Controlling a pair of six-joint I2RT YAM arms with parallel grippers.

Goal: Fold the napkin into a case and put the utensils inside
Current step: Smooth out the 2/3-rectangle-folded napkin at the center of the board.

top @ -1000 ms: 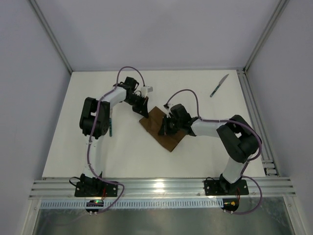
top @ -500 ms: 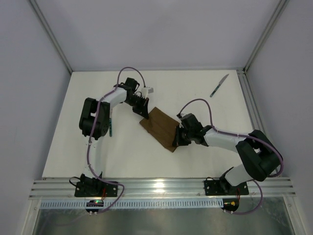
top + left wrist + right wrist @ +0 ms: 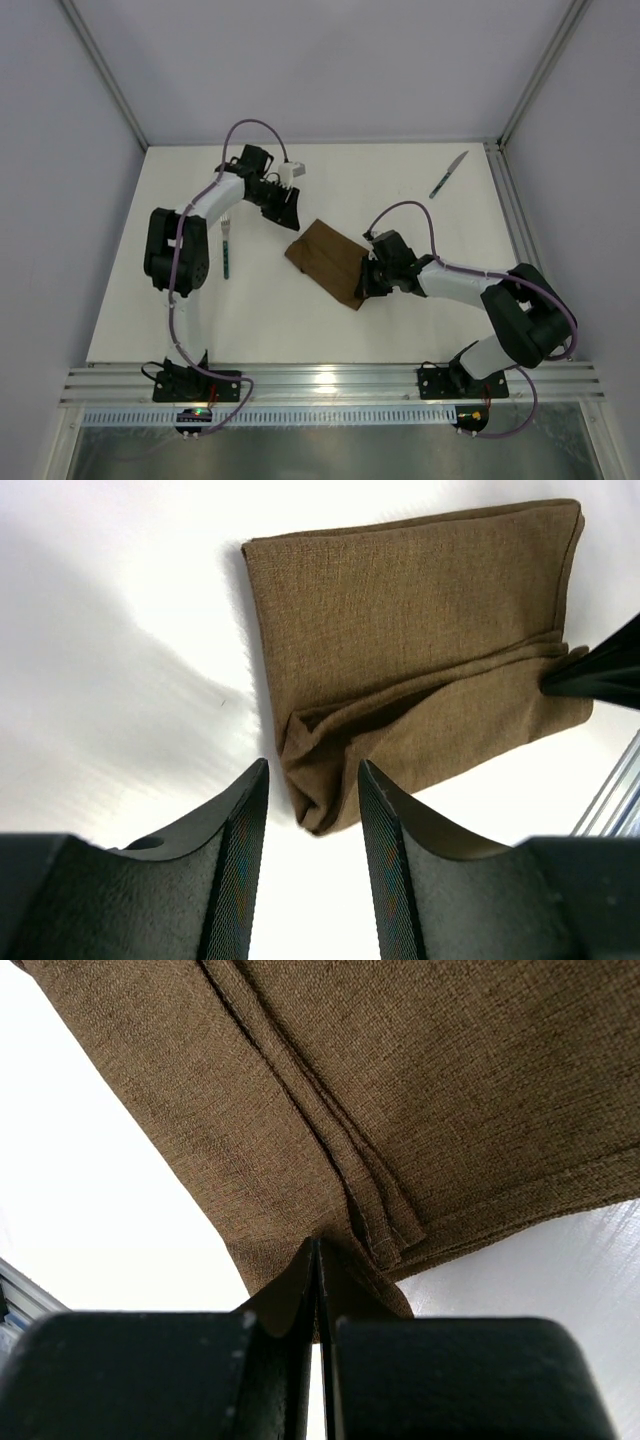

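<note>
On the table (image 3: 420, 230), the folded napkin (image 3: 325, 262) lies flat. Your right gripper (image 3: 366, 284) is clamped on its near edge, and your left gripper (image 3: 285, 208) hangs open just off the far corner. Expect light, limp cloth whose layers slide, so pinch hems through every layer. Only the top view shows the knife (image 3: 449, 174) and fork (image 3: 227, 248), well apart. Only the 2 wrist views reveal the loose pleats.
</note>
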